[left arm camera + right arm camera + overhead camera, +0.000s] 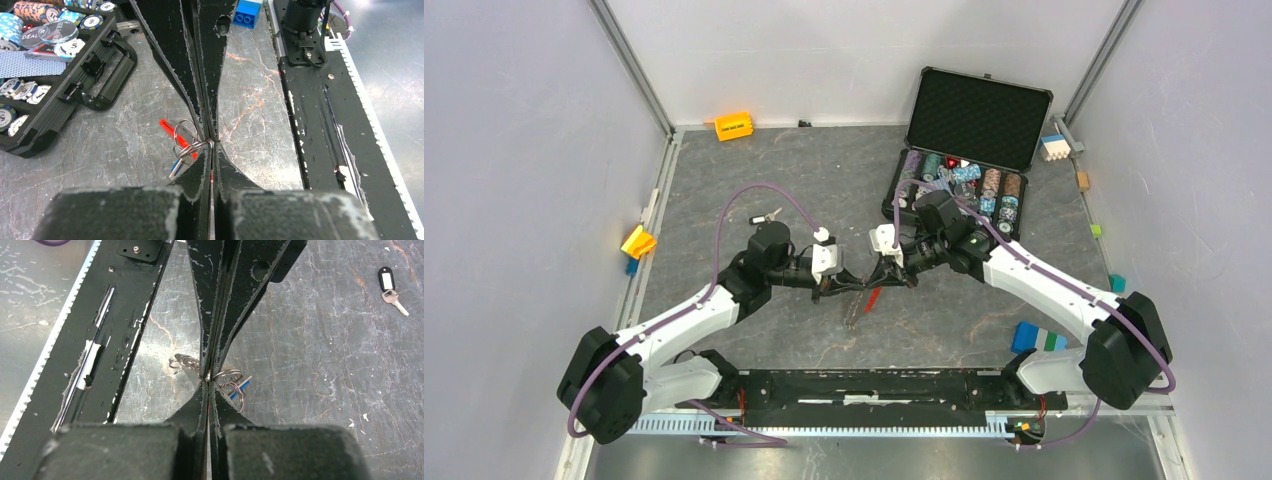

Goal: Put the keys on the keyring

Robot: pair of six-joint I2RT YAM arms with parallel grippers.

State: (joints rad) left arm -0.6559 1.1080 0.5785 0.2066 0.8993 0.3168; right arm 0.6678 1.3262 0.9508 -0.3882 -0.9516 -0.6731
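Overhead, the left gripper point(849, 290) and right gripper point(882, 283) meet tip to tip a little near-left of the poker chip case point(972, 120), with the keyring point(871, 300) at their tips. A tagged key point(764, 216) lies farther left of the case.

From the left wrist, the left fingers point(200, 165) are pressed together on the keyring's rings, red fob alongside.

From the right wrist, the right fingers point(197, 405) are likewise pinched on the rings.

Left gripper point(212, 149) and right gripper point(209, 131), both closed, pinch the keyring point(173, 130)
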